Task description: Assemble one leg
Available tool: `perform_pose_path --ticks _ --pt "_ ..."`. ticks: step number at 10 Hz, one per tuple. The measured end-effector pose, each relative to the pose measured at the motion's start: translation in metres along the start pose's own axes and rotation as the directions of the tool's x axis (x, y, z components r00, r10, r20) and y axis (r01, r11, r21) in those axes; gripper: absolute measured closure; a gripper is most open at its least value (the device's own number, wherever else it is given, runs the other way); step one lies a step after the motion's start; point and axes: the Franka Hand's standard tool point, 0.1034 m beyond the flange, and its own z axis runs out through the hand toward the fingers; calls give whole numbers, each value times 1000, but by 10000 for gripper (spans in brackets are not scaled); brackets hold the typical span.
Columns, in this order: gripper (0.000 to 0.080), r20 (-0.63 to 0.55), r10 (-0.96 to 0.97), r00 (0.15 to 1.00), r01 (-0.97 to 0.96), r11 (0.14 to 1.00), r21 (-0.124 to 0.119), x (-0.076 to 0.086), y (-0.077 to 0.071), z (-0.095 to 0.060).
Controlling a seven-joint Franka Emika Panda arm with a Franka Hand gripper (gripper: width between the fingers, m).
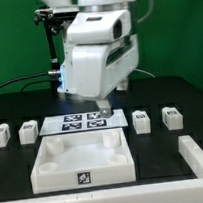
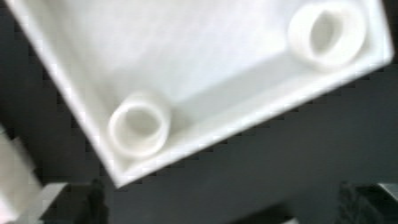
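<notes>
Several small white legs lie in a row on the black table: two at the exterior view's left (image 1: 0,136) (image 1: 29,131) and two at its right (image 1: 142,121) (image 1: 171,117). My gripper (image 1: 102,110) hangs low over the table's middle, above the marker board (image 1: 76,121) and behind the large white tray-like panel (image 1: 83,157). It holds nothing and touches no leg. In the wrist view the gripper (image 2: 214,210) is open, its dark fingers (image 2: 50,205) far apart at the edges. The panel (image 2: 214,70) with two round corner recesses fills most of that view.
A long white block (image 1: 201,160) lies at the front on the exterior view's right. A black stand (image 1: 53,54) rises behind the arm before the green backdrop. A blurred white piece (image 2: 15,180) shows at the wrist view's edge.
</notes>
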Motion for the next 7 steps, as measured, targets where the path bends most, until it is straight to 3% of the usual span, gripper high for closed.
perform_pose_path --ticks 1,5,6,7 --pt "150 -1 -21 1000 21 1000 3 -8 -4 6" --pt "150 -3 4 1000 -4 1000 0 -4 -2 4" --pt "150 -13 -92 996 92 995 -27 -9 1 5" --pt "150 -24 -243 970 241 968 -71 -30 -6 14"
